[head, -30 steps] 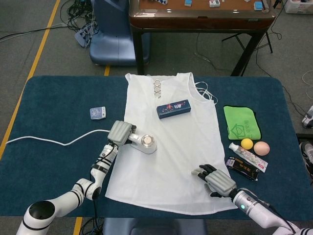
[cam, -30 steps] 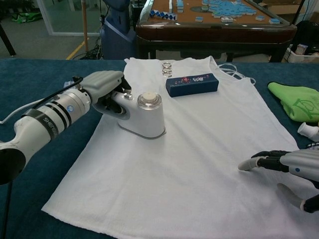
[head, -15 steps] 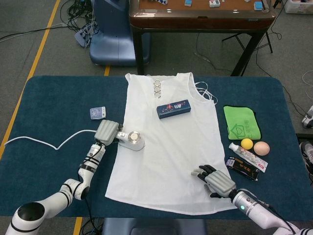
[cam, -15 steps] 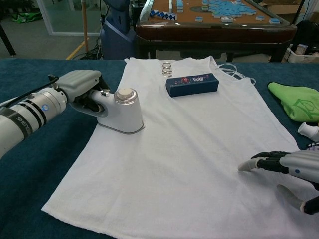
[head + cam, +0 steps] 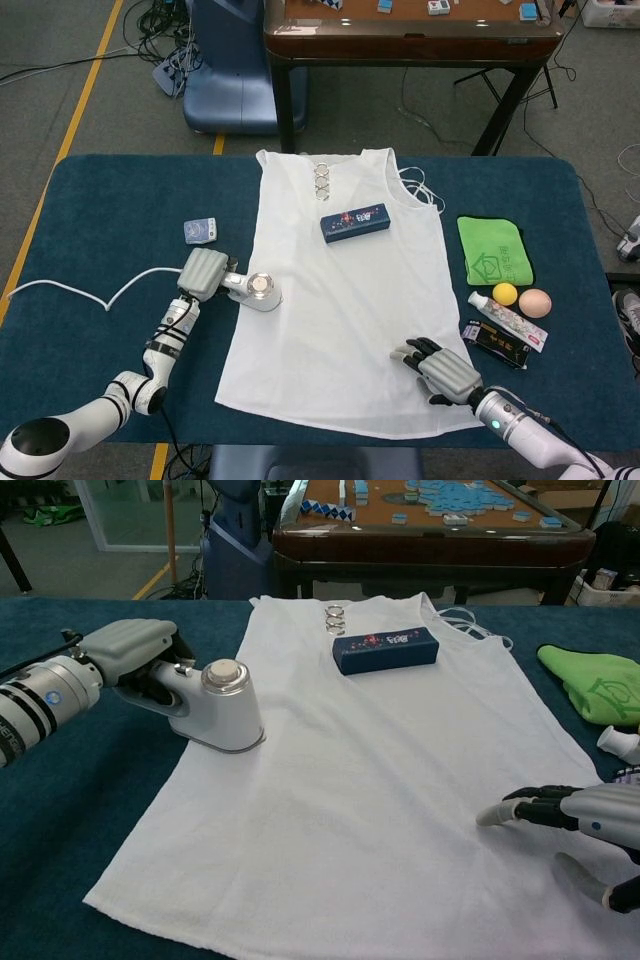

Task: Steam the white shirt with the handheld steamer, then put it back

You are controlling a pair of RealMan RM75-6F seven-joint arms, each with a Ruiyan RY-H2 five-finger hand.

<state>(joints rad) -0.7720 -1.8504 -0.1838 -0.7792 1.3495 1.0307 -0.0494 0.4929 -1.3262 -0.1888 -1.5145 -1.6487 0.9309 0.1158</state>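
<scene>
Two hands are engaged: the handheld steamer point(image 5: 222, 708) is gripped by the left hand point(image 5: 135, 650) at the white shirt's point(image 5: 345, 300) left edge. The shirt's lower right corner is pressed flat by the right hand point(image 5: 440, 366), fingers spread, presumably to keep the fabric taut.

**Steamer at the shirt's edge**

My left hand point(image 5: 135, 650) grips the handheld steamer point(image 5: 220, 708), its base resting on the left edge of the white shirt point(image 5: 370, 750) spread on the blue table point(image 5: 60, 810). My right hand point(image 5: 575, 825) rests on the shirt's lower right, fingers extended. A dark blue box point(image 5: 385, 649) lies near the collar.
</scene>
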